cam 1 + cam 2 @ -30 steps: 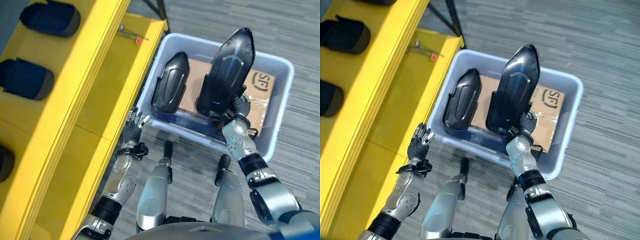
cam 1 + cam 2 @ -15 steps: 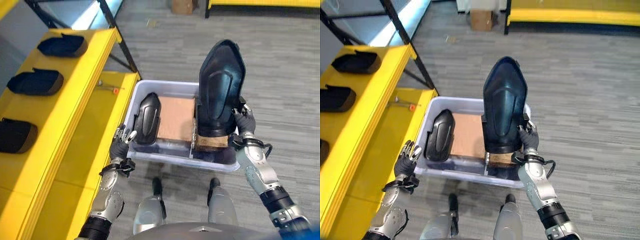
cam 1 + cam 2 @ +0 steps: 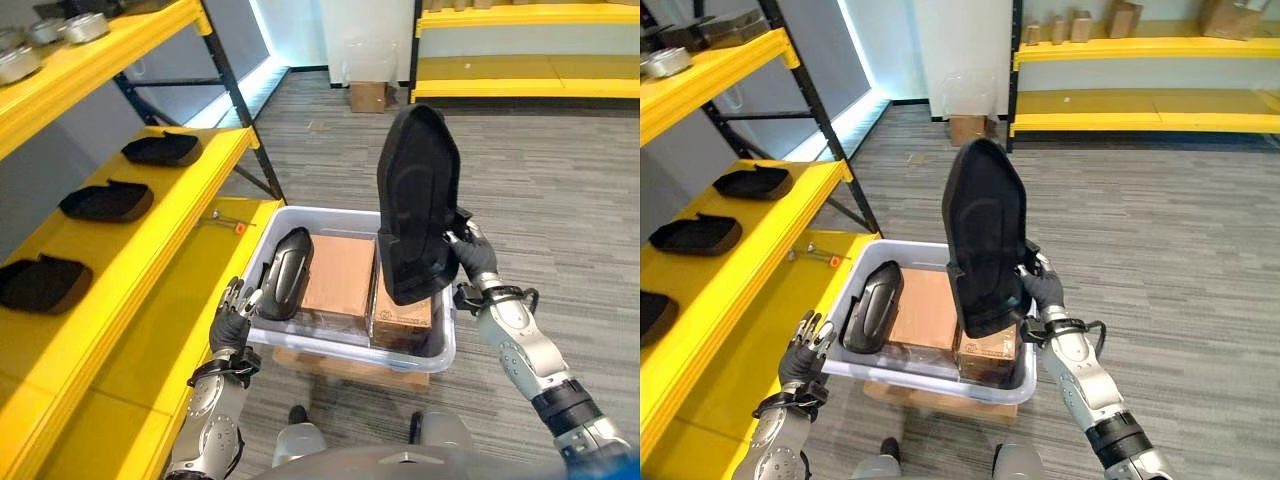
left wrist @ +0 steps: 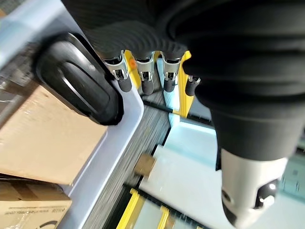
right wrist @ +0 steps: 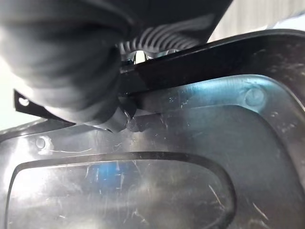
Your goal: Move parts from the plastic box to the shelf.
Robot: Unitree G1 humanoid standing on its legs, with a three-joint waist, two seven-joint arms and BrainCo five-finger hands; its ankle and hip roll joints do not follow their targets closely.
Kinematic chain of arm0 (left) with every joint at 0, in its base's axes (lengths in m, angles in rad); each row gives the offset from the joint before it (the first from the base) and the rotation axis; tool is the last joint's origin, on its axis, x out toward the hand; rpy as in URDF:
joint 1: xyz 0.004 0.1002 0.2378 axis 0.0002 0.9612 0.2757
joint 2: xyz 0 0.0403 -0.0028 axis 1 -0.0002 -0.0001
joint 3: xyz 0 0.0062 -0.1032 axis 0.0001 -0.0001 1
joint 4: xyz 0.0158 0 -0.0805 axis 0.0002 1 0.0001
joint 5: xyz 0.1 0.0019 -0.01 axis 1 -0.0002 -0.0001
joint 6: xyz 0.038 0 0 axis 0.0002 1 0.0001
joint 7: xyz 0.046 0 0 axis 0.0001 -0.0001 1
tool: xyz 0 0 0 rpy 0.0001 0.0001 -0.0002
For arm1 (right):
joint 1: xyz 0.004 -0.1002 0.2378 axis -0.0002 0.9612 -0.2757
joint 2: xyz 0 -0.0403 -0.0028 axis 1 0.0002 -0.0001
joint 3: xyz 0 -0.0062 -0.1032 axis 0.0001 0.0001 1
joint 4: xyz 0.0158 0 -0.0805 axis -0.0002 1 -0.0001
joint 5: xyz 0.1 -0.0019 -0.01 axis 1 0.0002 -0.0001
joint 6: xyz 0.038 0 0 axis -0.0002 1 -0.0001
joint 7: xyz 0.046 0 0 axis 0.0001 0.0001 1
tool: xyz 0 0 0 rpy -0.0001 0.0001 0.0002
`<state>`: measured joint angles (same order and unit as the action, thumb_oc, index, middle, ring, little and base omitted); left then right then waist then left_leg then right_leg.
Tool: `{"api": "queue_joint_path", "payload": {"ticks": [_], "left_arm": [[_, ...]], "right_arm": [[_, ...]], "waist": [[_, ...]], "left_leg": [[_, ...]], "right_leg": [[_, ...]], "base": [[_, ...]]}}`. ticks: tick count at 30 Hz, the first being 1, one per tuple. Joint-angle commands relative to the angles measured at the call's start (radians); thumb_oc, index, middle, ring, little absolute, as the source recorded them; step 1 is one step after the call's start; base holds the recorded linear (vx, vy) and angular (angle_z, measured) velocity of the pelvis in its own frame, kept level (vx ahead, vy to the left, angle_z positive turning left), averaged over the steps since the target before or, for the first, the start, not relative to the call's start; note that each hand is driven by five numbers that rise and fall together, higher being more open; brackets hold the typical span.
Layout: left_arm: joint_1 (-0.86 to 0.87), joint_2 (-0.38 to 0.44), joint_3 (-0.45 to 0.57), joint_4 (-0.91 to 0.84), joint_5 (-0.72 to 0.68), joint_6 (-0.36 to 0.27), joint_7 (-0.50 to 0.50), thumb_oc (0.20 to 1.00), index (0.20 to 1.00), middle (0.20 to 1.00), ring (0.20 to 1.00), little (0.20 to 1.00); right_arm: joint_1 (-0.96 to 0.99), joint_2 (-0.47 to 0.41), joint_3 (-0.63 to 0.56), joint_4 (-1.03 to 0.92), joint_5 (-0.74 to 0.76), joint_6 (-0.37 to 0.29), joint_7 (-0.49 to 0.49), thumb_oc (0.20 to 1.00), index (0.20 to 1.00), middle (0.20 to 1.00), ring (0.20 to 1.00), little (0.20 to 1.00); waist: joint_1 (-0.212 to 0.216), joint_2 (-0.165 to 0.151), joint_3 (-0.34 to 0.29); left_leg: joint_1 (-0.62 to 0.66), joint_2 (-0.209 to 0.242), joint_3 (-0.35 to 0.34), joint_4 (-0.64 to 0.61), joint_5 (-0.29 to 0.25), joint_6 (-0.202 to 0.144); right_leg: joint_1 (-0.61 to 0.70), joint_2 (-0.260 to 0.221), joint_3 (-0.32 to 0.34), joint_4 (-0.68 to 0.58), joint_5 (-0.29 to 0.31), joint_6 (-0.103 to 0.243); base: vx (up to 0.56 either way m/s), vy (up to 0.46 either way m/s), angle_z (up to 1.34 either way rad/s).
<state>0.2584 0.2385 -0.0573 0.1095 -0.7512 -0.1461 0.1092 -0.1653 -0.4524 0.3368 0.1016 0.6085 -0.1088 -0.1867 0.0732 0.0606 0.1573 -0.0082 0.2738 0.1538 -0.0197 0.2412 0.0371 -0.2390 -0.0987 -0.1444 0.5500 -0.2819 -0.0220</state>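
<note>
- Left eye view, far left: yellow shelf [image 3: 150,215] carrying three black parts in a row, e.g. shelved part [image 3: 106,201].
- Left hand [image 3: 232,322]: fingers straight and relaxed, empty, just beside the near left corner of the plastic box [image 3: 340,345].
- Box contents: smaller black part [image 3: 284,286] leaning at the left wall; cardboard cartons [image 3: 338,275] beside it.
- Right hand [image 3: 472,262]: fingers clamped on the edge of the large black part [image 3: 415,205], held upright above the box's right side.
</note>
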Motion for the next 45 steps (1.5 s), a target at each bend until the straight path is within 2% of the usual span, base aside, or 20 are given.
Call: {"api": "queue_joint_path", "payload": {"ticks": [1, 3, 4, 5, 6, 8, 12, 14, 15, 20, 26, 32, 34, 37, 38, 39, 40, 41, 42, 45], "left_arm": [[-0.025, 0.049, 0.063, -0.085, 0.044, -0.028, -0.003, 1.0, 1.0, 1.0, 1.0, 1.0], [-0.017, 0.035, 0.07, -0.076, 0.043, -0.026, 0.0, 1.0, 1.0, 1.0, 1.0, 1.0], [-0.034, 0.049, 0.078, -0.054, 0.058, -0.028, -0.008, 1.0, 1.0, 1.0, 1.0, 1.0], [-0.034, 0.054, 0.078, -0.058, 0.056, -0.031, -0.015, 1.0, 1.0, 1.0, 1.0, 1.0], [-0.032, 0.054, 0.078, -0.059, 0.056, -0.031, -0.015, 1.0, 1.0, 1.0, 1.0, 1.0], [-0.031, 0.052, 0.077, -0.08, 0.056, -0.03, -0.029, 1.0, 1.0, 1.0, 1.0, 1.0], [-0.063, 0.074, 0.08, -0.095, 0.058, -0.033, -0.027, 1.0, 1.0, 1.0, 1.0, 1.0], [-0.099, 0.081, 0.064, -0.096, 0.056, -0.041, -0.012, 1.0, 1.0, 1.0, 1.0, 1.0], [-0.1, 0.087, 0.052, -0.098, 0.056, -0.041, -0.014, 1.0, 1.0, 1.0, 1.0, 1.0], [-0.093, 0.113, 0.064, -0.11, 0.059, -0.034, -0.018, 1.0, 1.0, 1.0, 1.0, 1.0], [-0.072, 0.122, 0.097, -0.113, 0.078, -0.035, -0.008, 1.0, 1.0, 1.0, 1.0, 1.0], [-0.057, 0.139, 0.11, -0.127, 0.098, -0.031, -0.007, 1.0, 1.0, 1.0, 1.0, 1.0], [-0.063, 0.147, 0.111, -0.127, 0.118, -0.031, -0.006, 1.0, 1.0, 1.0, 1.0, 1.0], [-0.073, 0.168, 0.094, -0.117, 0.15, -0.045, -0.018, 1.0, 1.0, 1.0, 1.0, 1.0], [-0.073, 0.17, 0.088, -0.108, 0.156, -0.047, -0.024, 1.0, 1.0, 1.0, 1.0, 1.0], [-0.083, 0.164, 0.073, -0.094, 0.163, -0.039, -0.035, 1.0, 1.0, 1.0, 1.0, 1.0], [-0.084, 0.163, 0.073, -0.094, 0.163, -0.039, -0.035, 1.0, 1.0, 1.0, 1.0, 1.0], [-0.088, 0.157, 0.065, -0.098, 0.173, -0.034, -0.048, 1.0, 1.0, 1.0, 1.0, 1.0], [-0.088, 0.157, 0.065, -0.098, 0.173, -0.034, -0.048, 1.0, 1.0, 1.0, 1.0, 1.0], [-0.089, 0.151, 0.06, -0.089, 0.181, -0.036, -0.056, 1.0, 1.0, 1.0, 1.0, 1.0]], "right_arm": [[-0.138, 0.011, -0.017, -0.126, 0.05, -0.068, 0.034, 0.2, 0.2, 0.2, 0.2, 0.2], [-0.133, 0.003, -0.016, -0.136, 0.066, -0.075, 0.035, 0.2, 0.2, 0.2, 0.2, 0.2], [-0.056, -0.031, -0.072, -0.169, 0.068, -0.084, 0.048, 0.2, 0.2, 0.2, 0.2, 0.2], [-0.026, -0.038, -0.087, -0.18, 0.061, -0.085, 0.052, 0.2, 0.2, 0.2, 0.2, 0.2], [-0.023, -0.038, -0.088, -0.182, 0.061, -0.084, 0.052, 0.2, 0.2, 0.2, 0.2, 0.2], [0.025, -0.037, -0.113, -0.198, 0.07, -0.087, 0.061, 0.2, 0.2, 0.2, 0.2, 0.2], [0.065, -0.003, -0.14, -0.212, 0.084, -0.102, 0.047, 0.2, 0.2, 0.2, 0.2, 0.2], [0.071, 0.021, -0.159, -0.225, 0.083, -0.113, 0.032, 0.2, 0.2, 0.2, 0.2, 0.2], [0.074, 0.032, -0.161, -0.222, 0.096, -0.114, 0.017, 0.2, 0.2, 0.2, 0.2, 0.2], [0.075, 0.069, -0.175, -0.23, 0.104, -0.109, 0.009, 0.2, 0.2, 0.2, 0.2, 0.2], [0.091, 0.105, -0.184, -0.228, 0.105, -0.107, 0.008, 0.2, 0.2, 0.2, 0.2, 0.2], [0.127, 0.132, -0.199, -0.234, 0.111, -0.103, 0.012, 0.2, 0.2, 0.2, 0.2, 0.2], [0.147, 0.141, -0.208, -0.235, 0.111, -0.101, 0.015, 0.2, 0.2, 0.2, 0.2, 0.2], [0.191, 0.146, -0.213, -0.245, 0.127, -0.095, 0.034, 0.2, 0.2, 0.2, 0.2, 0.2], [0.206, 0.141, -0.212, -0.249, 0.134, -0.092, 0.045, 0.2, 0.2, 0.2, 0.2, 0.2], [0.238, 0.132, -0.219, -0.247, 0.155, -0.088, 0.065, 0.2, 0.2, 0.2, 0.2, 0.2], [0.238, 0.132, -0.219, -0.247, 0.156, -0.088, 0.065, 0.2, 0.2, 0.2, 0.2, 0.2], [0.269, 0.13, -0.235, -0.251, 0.166, -0.085, 0.079, 0.2, 0.2, 0.2, 0.2, 0.2], [0.268, 0.13, -0.235, -0.251, 0.166, -0.085, 0.079, 0.2, 0.2, 0.2, 0.2, 0.2], [0.312, 0.138, -0.265, -0.247, 0.177, -0.083, 0.105, 0.2, 0.2, 0.2, 0.2, 0.2]], "waist": [[0.01, -0.024, 0.099], [0.043, -0.031, 0.145], [0.039, -0.061, 0.169], [0.03, -0.068, 0.164], [0.028, -0.069, 0.164], [0.015, -0.077, 0.164], [-0.044, -0.075, 0.144], [-0.081, -0.068, 0.136], [-0.071, -0.07, 0.146], [-0.031, -0.098, 0.191], [0.021, -0.118, 0.194], [0.053, -0.143, 0.165], [0.044, -0.144, 0.142], [-0.02, -0.139, 0.112], [-0.048, -0.126, 0.112], [-0.095, -0.106, 0.114], [-0.095, -0.106, 0.112], [-0.12, -0.116, 0.117], [-0.121, -0.117, 0.115], [-0.151, -0.153, 0.097]], "left_leg": [[-0.002, 0.144, -0.095, 0.03, 0.173, -0.228], [-0.06, 0.121, -0.118, -0.022, 0.243, -0.242], [-0.119, 0.046, -0.05, 0.146, 0.081, -0.203], [-0.12, 0.023, -0.044, 0.186, -0.013, -0.186], [-0.122, 0.021, -0.046, 0.193, -0.021, -0.184], [-0.109, 0.008, -0.027, 0.321, -0.135, -0.164], [0.045, 0.084, 0.101, 0.367, -0.236, -0.138], [0.093, 0.051, 0.167, 0.266, -0.369, -0.129], [0.06, 0.02, 0.13, 0.309, -0.399, -0.114], [-0.028, -0.028, 0.086, 0.419, -0.479, -0.098], [-0.073, -0.091, 0.03, 0.443, -0.511, -0.074], [-0.101, -0.201, -0.018, 0.449, -0.55, -0.033], [-0.091, -0.237, -0.027, 0.42, -0.554, -0.012], [-0.046, -0.285, -0.046, 0.299, -0.492, 0.012], [-0.021, -0.294, -0.073, 0.253, -0.471, 0.019], [0.05, -0.307, -0.112, 0.144, -0.42, 0.023], [0.051, -0.307, -0.112, 0.14, -0.416, 0.022], [0.087, -0.31, -0.132, 0.096, -0.399, 0.021], [0.084, -0.311, -0.134, 0.094, -0.395, 0.021], [0.097, -0.322, -0.17, 0.057, -0.378, 0.012]], "right_leg": [[0.177, -0.003, -0.016, -0.246, 0.122, 0.052], [0.172, -0.03, -0.09, -0.249, 0.116, 0.039], [0.16, -0.085, -0.181, -0.27, 0.13, 0.028], [0.149, -0.103, -0.208, -0.265, 0.137, 0.029], [0.151, -0.107, -0.21, -0.261, 0.133, 0.031], [0.148, -0.148, -0.258, -0.249, 0.15, 0.027], [0.103, -0.227, -0.365, -0.121, 0.143, 0.026], [0.063, -0.313, -0.401, -0.055, 0.176, 0.065], [0.062, -0.329, -0.392, -0.035, 0.182, 0.068], [0.081, -0.404, -0.394, -0.008, 0.222, 0.102], [0.14, -0.437, -0.428, -0.069, 0.277, 0.133], [0.239, -0.5, -0.469, -0.205, 0.469, 0.206], [0.249, -0.518, -0.425, -0.221, 0.53, 0.22], [0.162, -0.434, -0.153, -0.24, 0.602, 0.178], [0.118, -0.355, -0.051, -0.214, 0.572, 0.162], [0.019, -0.158, 0.057, -0.139, 0.451, 0.126], [0.018, -0.157, 0.057, -0.139, 0.451, 0.124], [-0.016, -0.058, 0.031, -0.139, 0.391, 0.114], [-0.016, -0.059, 0.029, -0.143, 0.395, 0.113], [-0.023, 0.051, 0.06, -0.269, 0.378, 0.114]], "base": [[-0.18, -0.172, 0.55], [-0.3, -0.322, 1.16], [-0.36, -0.409, 1.68], [-0.3, -0.364, 2.2], [-0.12, -0.065, 1.89], [-0.17, -0.034, 1.71], [-0.17, 0.088, 1.01], [-0.16, 0.316, 1.14], [-0.05, 0.234, 1.28], [-0.03, 0.196, 0.56], [0.03, 0.202, 0.57], [0.08, 0.231, 0.41], [0.14, 0.33, 0.33], [0.11, 0.297, 0.62], [0.19, 0.492, 0.7], [0.19, 0.371, 0.68], [0.22, 0.333, 0.92], [0.09, 0.081, 0.8], [0.13, 0.094, 0.66], [0.14, -0.026, 0.56]]}}
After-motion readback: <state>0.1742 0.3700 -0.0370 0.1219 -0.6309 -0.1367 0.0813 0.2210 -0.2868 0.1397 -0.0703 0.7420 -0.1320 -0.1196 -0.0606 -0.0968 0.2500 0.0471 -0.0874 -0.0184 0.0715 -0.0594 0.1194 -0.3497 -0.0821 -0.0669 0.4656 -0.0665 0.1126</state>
